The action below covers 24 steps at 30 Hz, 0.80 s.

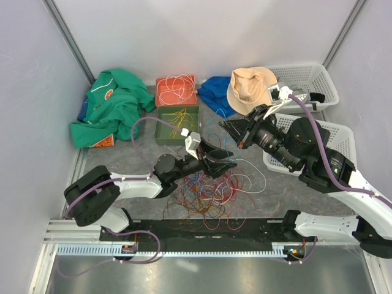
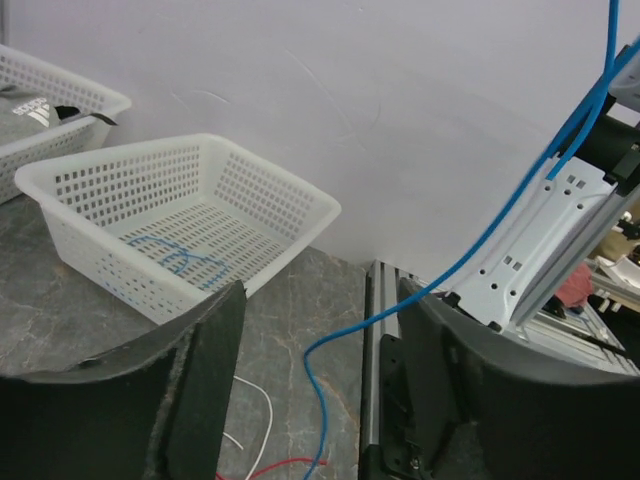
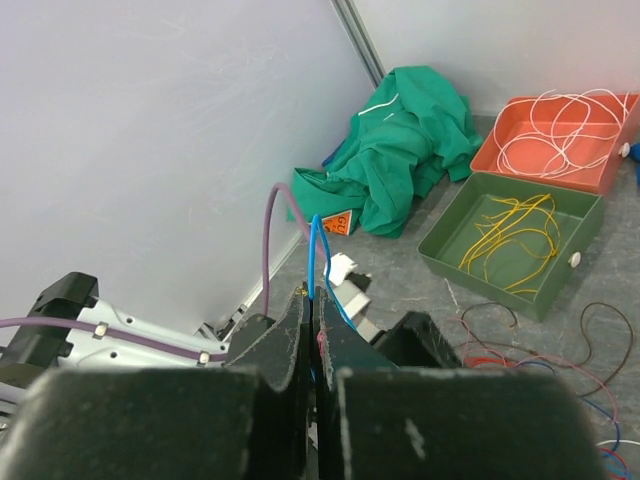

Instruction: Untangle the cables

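A heap of thin cables (image 1: 211, 193), red, orange, blue and white, lies tangled on the grey table in front of both arms. My right gripper (image 3: 313, 296) is shut on a blue cable (image 3: 316, 245) that loops up out of its fingertips. That blue cable (image 2: 332, 345) hangs slack between the fingers of my left gripper (image 2: 322, 290), which is open, and lies across the tip of its right finger. Seen from the top, the left gripper (image 1: 228, 164) sits over the heap's far edge, with the right gripper (image 1: 225, 127) just beyond it.
A green tray (image 1: 158, 125) holds yellow cables and an orange tray (image 1: 158, 92) holds white ones. A white basket (image 2: 110, 190) at the right holds blue cables (image 2: 175, 258); a second basket (image 1: 312, 79) stands behind. Green cloth (image 1: 110, 110), blue cloth (image 1: 214, 92) and a hat (image 1: 251, 86) lie along the back.
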### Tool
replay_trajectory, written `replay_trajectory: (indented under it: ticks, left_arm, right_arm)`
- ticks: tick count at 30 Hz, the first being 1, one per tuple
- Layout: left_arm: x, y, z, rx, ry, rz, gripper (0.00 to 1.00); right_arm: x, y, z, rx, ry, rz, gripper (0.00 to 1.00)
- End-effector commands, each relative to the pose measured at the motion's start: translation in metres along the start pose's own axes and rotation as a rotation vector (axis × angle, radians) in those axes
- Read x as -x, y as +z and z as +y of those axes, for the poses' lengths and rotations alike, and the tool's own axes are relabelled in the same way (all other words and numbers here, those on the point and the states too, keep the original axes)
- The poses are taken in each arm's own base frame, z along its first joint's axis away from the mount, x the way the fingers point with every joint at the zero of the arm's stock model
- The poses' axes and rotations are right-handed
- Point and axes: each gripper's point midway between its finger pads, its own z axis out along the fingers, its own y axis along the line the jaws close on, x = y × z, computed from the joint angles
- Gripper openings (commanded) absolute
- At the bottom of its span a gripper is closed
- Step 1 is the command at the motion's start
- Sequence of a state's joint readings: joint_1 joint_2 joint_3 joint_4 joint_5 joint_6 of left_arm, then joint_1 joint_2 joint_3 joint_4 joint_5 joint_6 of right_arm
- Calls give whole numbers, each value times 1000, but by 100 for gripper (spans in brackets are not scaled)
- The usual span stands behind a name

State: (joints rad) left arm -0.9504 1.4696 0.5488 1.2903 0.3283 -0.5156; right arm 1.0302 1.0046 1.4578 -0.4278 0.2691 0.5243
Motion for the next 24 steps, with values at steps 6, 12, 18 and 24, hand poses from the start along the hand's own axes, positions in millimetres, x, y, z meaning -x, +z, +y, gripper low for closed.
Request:
replay_trajectory:
  ticks: [6, 12, 18, 24]
  left_arm:
    - [56, 10, -8, 46, 20, -112, 2]
    - [119, 2, -1, 360, -10, 18, 2]
    - [188, 10, -25, 411, -5, 7, 2]
    - [190, 16, -29, 419, -49, 48, 2]
  right_arm:
    - [21, -25, -15, -50, -24, -84, 56]
    - [16, -68, -59, -156, -50, -165, 98]
    - [-28, -83, -78, -93, -49, -157, 98]
    - [-41, -74, -49, 96, -47, -161, 93]
